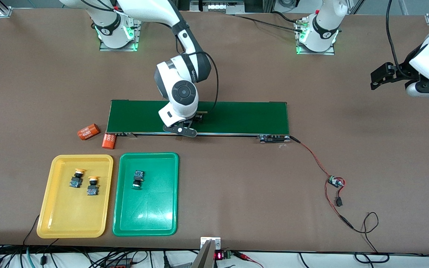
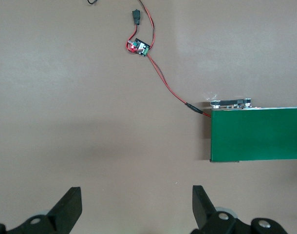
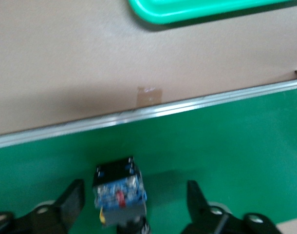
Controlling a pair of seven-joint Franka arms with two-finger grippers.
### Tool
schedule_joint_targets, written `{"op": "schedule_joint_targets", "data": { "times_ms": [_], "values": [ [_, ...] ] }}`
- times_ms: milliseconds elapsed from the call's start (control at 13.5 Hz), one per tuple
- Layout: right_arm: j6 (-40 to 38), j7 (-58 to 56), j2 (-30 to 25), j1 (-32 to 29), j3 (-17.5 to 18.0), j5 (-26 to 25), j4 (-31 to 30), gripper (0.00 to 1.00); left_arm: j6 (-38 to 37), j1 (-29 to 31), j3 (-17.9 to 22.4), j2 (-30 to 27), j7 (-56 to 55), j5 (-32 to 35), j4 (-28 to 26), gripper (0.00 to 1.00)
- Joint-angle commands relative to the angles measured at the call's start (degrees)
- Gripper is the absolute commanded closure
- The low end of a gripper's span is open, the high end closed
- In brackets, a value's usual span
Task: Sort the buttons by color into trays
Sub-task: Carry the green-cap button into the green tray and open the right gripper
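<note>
Black-and-blue, the last button [image 3: 119, 192] sits on the belt [image 1: 237, 117] between the spread fingers of the right gripper [image 3: 131, 207] — jaws wide, not closed on it. Its cap is mostly hidden, so its colour is unclear; judging by the trays, it should be green. In the front view this gripper [image 1: 184, 128] is low over the belt's edge nearer the camera, around mid-table.

Two yellow-capped buttons [image 1: 84, 182] lie in the yellow tray [image 1: 50, 219], and one green-capped button [image 1: 137, 179] lies in the green tray [image 1: 121, 223]. Both trays sit side by side near the camera edge of the table, toward the right arm's end.

Risk from here: the button looks off-centre, close to one finger, so closing could push or tip it rather than pinch it squarely — a slanted hold may slip on the lift. A moving belt would worsen that.

Waiting over bare table near the left arm's end, the left gripper [image 2: 136, 207] has its jaws wide and empty.
</note>
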Motion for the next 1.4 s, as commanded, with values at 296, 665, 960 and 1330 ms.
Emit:
{"op": "schedule_joint_targets", "data": {
  "times_ms": [296, 665, 960, 1330],
  "values": [
    [1.2, 0.8, -0.5, -1.9, -0.5, 2.6, 0.8, 0.93, -1.3, 0.0, 0.0, -0.5, 0.9, -0.9, 0.7, 0.0],
    [1.4, -0.6, 0.2, -6.3, -2.7, 2.5, 7.8, 0.95, -1.3, 0.0, 0.0, -0.5, 0.9, -0.9, 0.7, 0.0],
    [8.3, -9.6, 5.2, -16.5, -2.7, 2.3, 14.2, 0.95, -1.3, 0.0, 0.0, -0.5, 0.9, -0.9, 0.7, 0.0],
    [16.8, -17.7, 13.1, -21.5, -2.2, 2.5, 19.2, 0.95, -1.3, 0.0, 0.0, -0.5, 0.9, -0.9, 0.7, 0.0]
  ]
}}
